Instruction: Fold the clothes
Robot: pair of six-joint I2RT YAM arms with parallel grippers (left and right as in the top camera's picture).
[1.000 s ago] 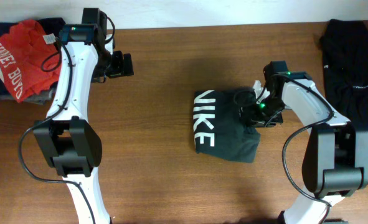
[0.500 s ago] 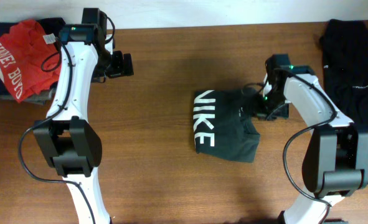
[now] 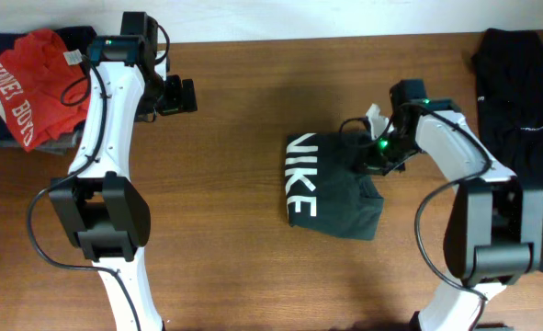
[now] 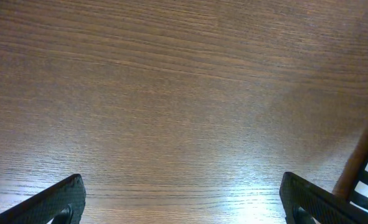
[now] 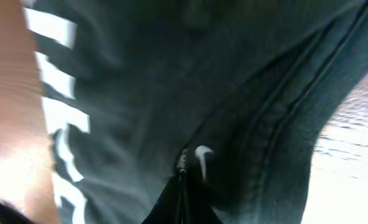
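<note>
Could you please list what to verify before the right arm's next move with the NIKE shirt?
1. Right gripper shut on the NIKE shirt: ok, the fingers pinch a dark fold.
2. Layers in that pinch: cannot tell, the right wrist view is too close and blurred.
3. Shirt lying flat: not ok, its right side is bunched.
4. Left gripper open and holding nothing: ok, over bare table.
5. Left gripper close enough to help: not ok, it is far to the shirt's left.
6. Other clothes out of the way: ok, the red shirt and black garment lie at opposite edges.
</note>
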